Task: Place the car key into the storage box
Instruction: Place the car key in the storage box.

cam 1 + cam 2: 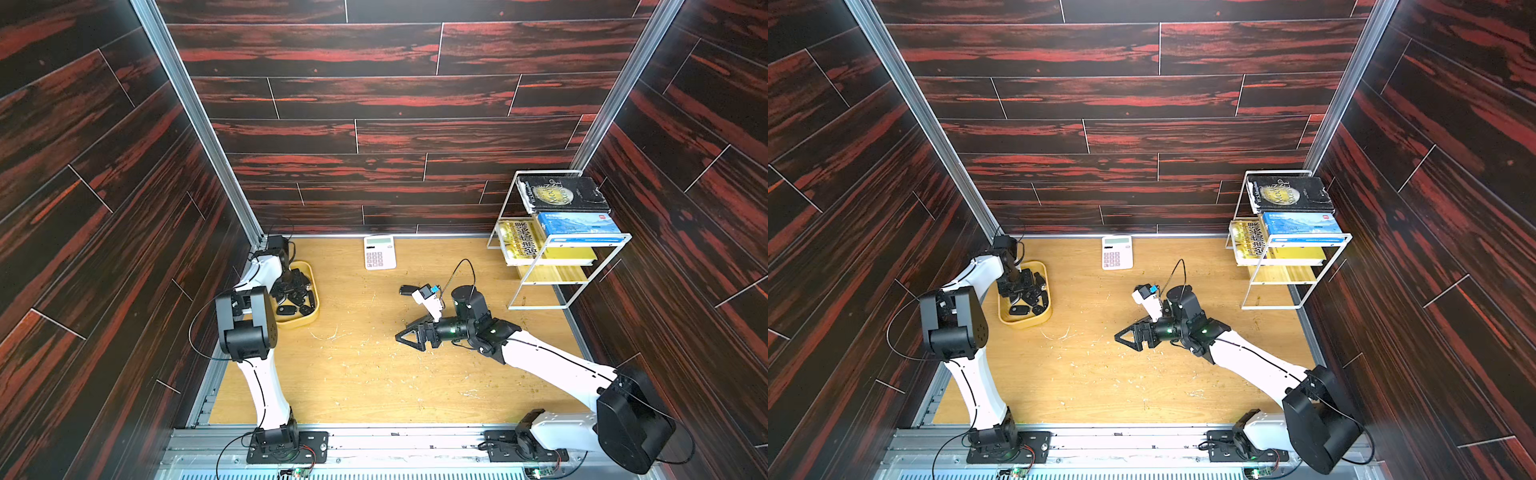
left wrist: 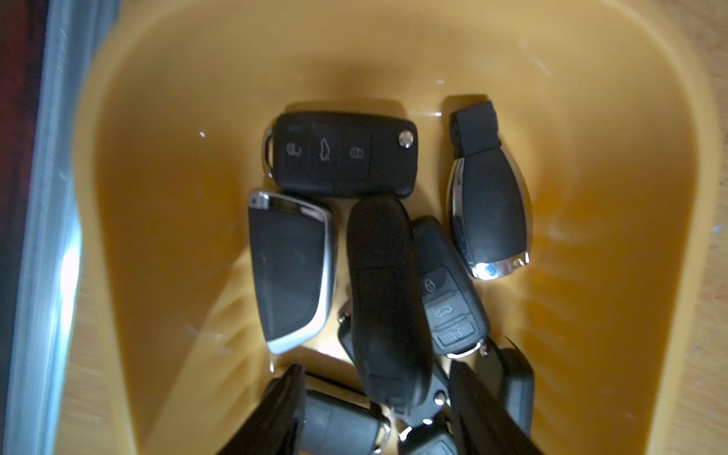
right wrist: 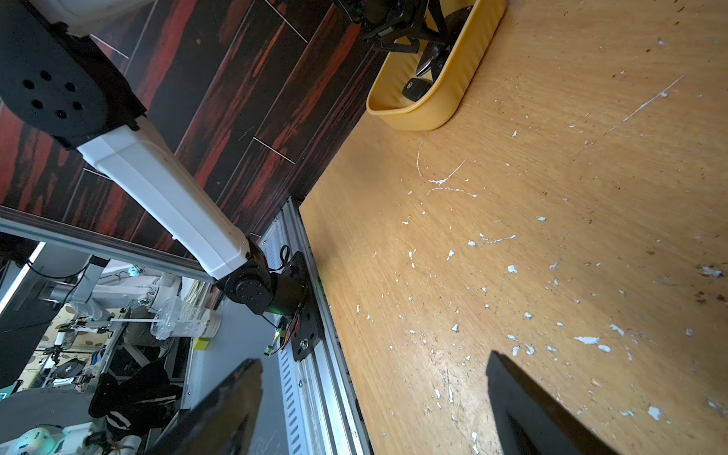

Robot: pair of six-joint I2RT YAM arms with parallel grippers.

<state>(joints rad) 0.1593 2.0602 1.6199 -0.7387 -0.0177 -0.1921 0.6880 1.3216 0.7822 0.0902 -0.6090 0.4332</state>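
Both top views and the two wrist views; we give all positions relative to the storage box (image 1: 316, 300) (image 1: 1023, 322) (image 2: 591, 197) (image 3: 433, 106).

The box is a shallow yellow tray with a raised rim. It sits on the wooden table (image 1: 374, 374) against the side wall, next to the left arm.

The left gripper (image 1: 291, 284) (image 1: 1017, 286) (image 2: 376, 366) hangs over the box, reaching down inside its rim. In the left wrist view we see its fingers (image 2: 275, 413) standing apart. One end of a long black car key (image 2: 388, 295) lies between the tips, and neither finger touches it. This key rests inside the box on top of other fobs. Around it are a three-button flip key (image 2: 342, 153), a silver-edged fob (image 2: 291, 272), a chrome-tipped fob (image 2: 488, 205) and a second three-button key (image 2: 449, 299).

The right gripper (image 1: 409, 336) (image 1: 1129, 337) (image 3: 372, 360) is well apart from the box, over bare table towards the right arm's side. Its fingers (image 3: 532, 413) are spread wide and hold nothing.

In a top view, a lone black key (image 1: 406, 289) lies on the table outside the box, also well away on the right arm's side.

A white calculator (image 1: 379, 252) (image 1: 1117, 252) lies near the box, by the back wall. A white wire book rack (image 1: 540, 308) stands on the side of the table farthest from the box.
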